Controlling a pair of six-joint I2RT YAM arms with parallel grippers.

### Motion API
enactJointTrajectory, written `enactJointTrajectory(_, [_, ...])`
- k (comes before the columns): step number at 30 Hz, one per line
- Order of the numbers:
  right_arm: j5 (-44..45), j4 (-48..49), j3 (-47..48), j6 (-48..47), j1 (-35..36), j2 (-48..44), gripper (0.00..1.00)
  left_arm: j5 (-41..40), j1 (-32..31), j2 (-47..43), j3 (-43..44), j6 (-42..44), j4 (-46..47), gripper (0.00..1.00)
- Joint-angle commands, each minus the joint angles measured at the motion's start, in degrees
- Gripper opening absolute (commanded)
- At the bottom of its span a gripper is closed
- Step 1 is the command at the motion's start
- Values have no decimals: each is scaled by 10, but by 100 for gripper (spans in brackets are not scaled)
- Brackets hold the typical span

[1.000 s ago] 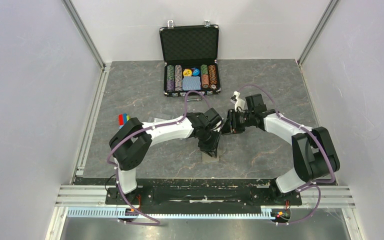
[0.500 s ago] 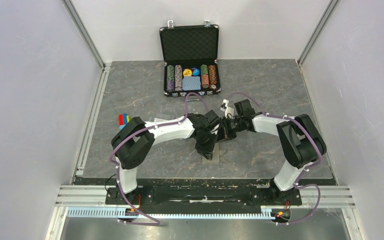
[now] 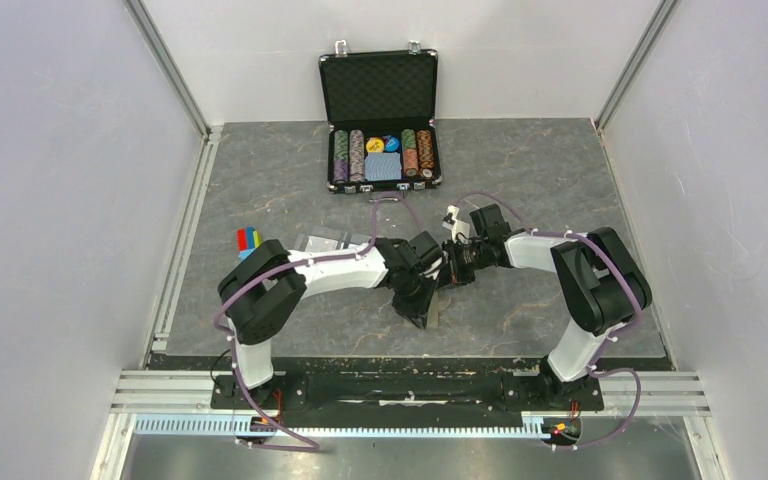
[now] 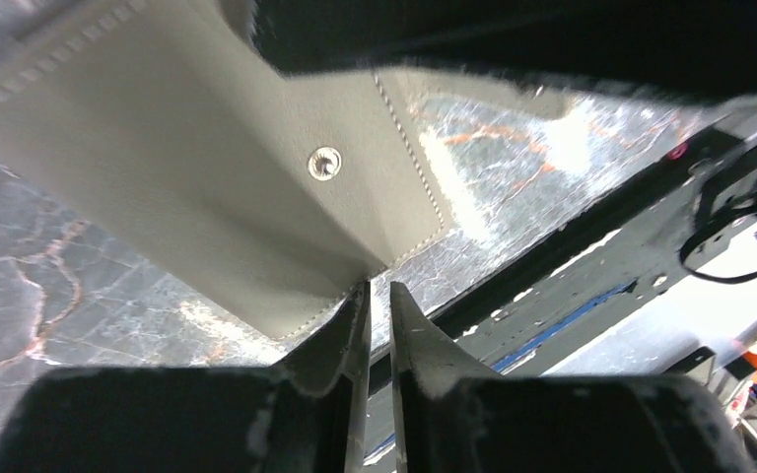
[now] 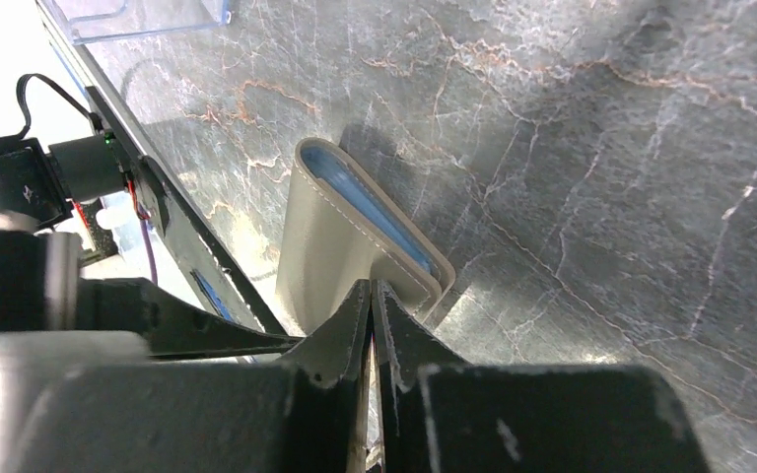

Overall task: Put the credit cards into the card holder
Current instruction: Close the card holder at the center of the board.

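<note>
Right hand [image 5: 372, 288], wider a second ago, now closed at card holder [image 5: 320, 236] lip; left hand [image 4: 373, 288] narrower, grip unclear.

**Item one, left arm** [image 3: 332, 268]: on my screen, white shell links between bulky black joint housings [image 3: 260, 305], with a thin purple cable [image 3: 372, 212] clipped along its length.

**Item two, right arm** [image 3: 538, 250]: same white-and-black build, same purple cabling [image 3: 490, 195].

**Items three and four, left gripper** [image 4: 375, 288] **and right gripper** [image 5: 372, 288]: I note matt black fingers [image 4: 306, 394] tapering to narrow tips, with edges scuffed pale.

**Mount:** both bases are bolted to one black crossbar [image 3: 410, 386].
</note>
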Motion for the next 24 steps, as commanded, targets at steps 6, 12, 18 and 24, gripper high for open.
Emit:
enactJointTrajectory(6, [89, -47, -27, 6, -4, -14, 3, -76, -6, 11, -30, 5, -38, 10])
enactJointTrajectory(12, [60, -58, -37, 18, -9, -35, 3, -65, 50, 30, -21, 3, -7, 5])
enactJointTrajectory(18, [44, -59, -31, 19, -10, -40, 3, -53, 82, 80, 64, 40, -41, 8])
enactJointTrajectory(24, [53, -59, -18, 10, -10, -22, 3, -42, 81, 44, 85, 51, -58, 26])
